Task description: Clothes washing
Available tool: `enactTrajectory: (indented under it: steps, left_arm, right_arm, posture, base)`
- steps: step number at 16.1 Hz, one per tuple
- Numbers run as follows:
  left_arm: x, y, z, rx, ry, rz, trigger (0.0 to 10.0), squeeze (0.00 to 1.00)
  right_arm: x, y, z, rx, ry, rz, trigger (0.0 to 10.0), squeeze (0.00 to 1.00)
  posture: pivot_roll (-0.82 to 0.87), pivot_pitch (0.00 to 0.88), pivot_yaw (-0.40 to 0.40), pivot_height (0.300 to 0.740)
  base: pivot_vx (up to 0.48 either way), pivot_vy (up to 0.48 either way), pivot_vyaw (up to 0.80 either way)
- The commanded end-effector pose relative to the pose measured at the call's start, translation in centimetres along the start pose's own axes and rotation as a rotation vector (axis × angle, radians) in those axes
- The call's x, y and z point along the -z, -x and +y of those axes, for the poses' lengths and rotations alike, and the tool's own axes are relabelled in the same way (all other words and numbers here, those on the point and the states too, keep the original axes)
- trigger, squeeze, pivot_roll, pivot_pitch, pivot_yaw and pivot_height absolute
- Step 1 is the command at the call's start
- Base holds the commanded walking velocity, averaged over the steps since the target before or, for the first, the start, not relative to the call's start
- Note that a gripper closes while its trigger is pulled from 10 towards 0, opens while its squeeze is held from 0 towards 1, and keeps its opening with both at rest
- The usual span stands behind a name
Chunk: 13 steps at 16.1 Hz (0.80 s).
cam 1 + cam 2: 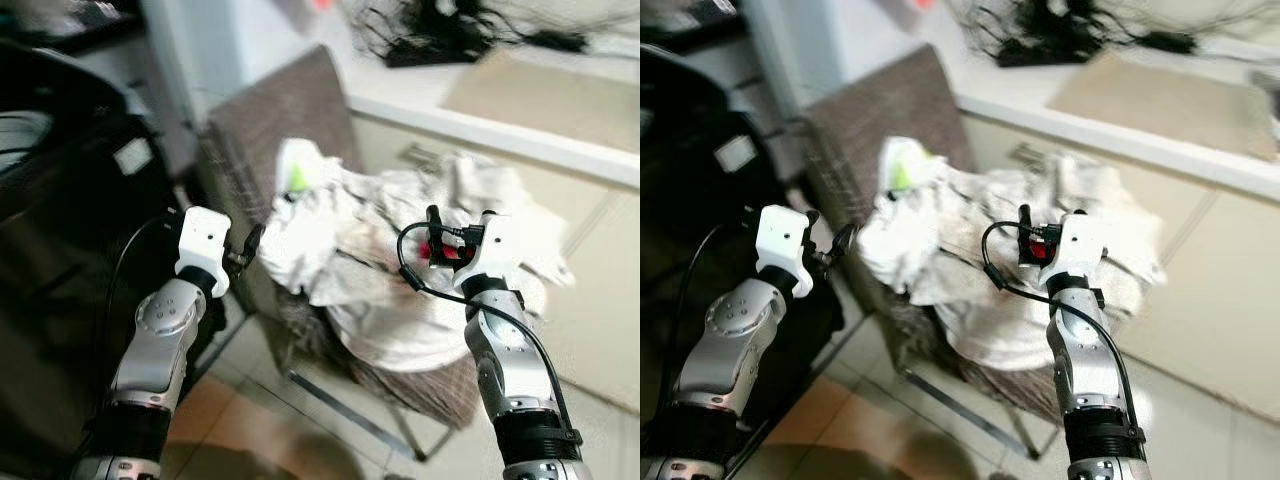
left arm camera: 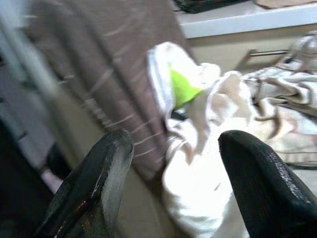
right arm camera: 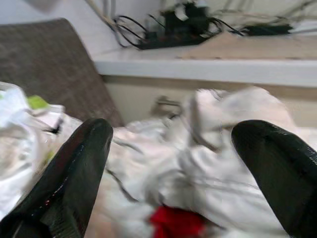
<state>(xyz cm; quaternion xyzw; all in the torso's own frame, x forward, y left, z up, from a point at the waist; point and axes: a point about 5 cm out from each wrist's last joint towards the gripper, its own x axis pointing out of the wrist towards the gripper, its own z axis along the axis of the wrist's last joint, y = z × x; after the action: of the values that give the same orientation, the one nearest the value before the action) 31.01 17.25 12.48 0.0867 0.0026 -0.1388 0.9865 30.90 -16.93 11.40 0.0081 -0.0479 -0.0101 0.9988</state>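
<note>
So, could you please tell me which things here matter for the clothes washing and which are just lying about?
For the job:
- pile of whitish clothes on the brown chair
- left gripper, open, near the pile
- right gripper, open, over the pile

Lying about:
- tangle of black cables on the white counter

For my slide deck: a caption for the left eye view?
Both open grippers, left gripper and right gripper, reach toward white laundry heaped on a brown chair.
</note>
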Motion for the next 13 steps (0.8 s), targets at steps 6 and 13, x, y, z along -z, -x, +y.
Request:
enactTrajectory:
  steps: [6, 13]
  left_arm:
    - [-1.0, -1.1, 0.2, -0.047, 0.072, -0.055, 10.0, 1.0]
    - [-1.4, -1.0, 0.8, -0.06, 0.013, -0.053, 10.0, 0.0]
  right_arm:
    - [-0.8, -0.5, -0.2, 0.012, 0.04, -0.031, 10.0, 0.0]
    - [-0.2, -0.9, -0.2, 0.016, 0.022, 0.006, 10.0, 0.0]
  posture:
    - [-0.18, 0.004, 0.041, 0.74]
    - [-0.14, 0.035, 0.022, 0.74]
  base:
    - [0.0, 0.0, -0.31]
    - [0.0, 0.0, -0.32]
